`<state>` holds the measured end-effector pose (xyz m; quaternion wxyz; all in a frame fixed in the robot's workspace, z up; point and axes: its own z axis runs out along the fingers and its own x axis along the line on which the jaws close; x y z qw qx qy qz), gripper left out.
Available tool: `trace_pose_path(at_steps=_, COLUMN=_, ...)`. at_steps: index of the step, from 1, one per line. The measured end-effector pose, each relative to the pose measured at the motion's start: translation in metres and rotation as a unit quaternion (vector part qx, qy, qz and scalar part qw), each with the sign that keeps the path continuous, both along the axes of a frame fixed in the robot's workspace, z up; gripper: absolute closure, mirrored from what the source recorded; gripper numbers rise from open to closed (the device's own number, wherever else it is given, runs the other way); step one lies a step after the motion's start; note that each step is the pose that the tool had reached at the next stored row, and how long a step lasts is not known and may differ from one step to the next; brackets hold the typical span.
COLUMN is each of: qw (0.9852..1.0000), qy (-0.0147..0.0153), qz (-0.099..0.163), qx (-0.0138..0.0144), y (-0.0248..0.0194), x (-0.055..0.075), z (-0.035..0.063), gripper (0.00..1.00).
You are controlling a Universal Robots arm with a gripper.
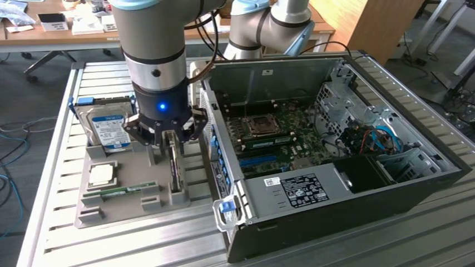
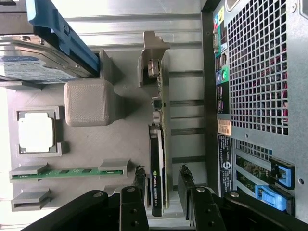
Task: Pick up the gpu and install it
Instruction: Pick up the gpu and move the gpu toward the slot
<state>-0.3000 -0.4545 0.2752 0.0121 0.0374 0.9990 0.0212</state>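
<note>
The hand (image 1: 172, 147) hangs from the arm directly over the gpu (image 1: 175, 169), partly open. One finger sits on each side of the card, and nothing is clamped. In the wrist view the gpu (image 2: 157, 161) stands on its long edge between the two fingers (image 2: 139, 179), dark face toward one finger and green board toward the other. A gap shows on both sides, narrower on the dark-face side. The card's silver bracket (image 2: 153, 53) is at the end farthest from the hand.

The gpu sits in a slot of a grey tray (image 1: 122, 214), which lies on the slatted metal surface (image 1: 44, 194). The open case (image 1: 334, 167) is just beside the hand, on the card's board side, and its motherboard is exposed. The rest of the tray spreads out on the card's dark-face side:
- a grey block (image 2: 89, 102) close to the card
- a hard drive (image 1: 108, 130) standing upright beyond the block
- a cpu (image 1: 102, 175) lying flat in its frame
- a memory stick (image 1: 119, 191) on edge in its slot
</note>
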Motion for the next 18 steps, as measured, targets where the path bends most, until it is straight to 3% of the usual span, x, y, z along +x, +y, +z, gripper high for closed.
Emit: trace_pose_path(at_steps=18, qw=1.0, qy=0.0001, qz=0.0, qx=0.0, y=0.0, x=0.0, z=-0.0141, gripper=0.58)
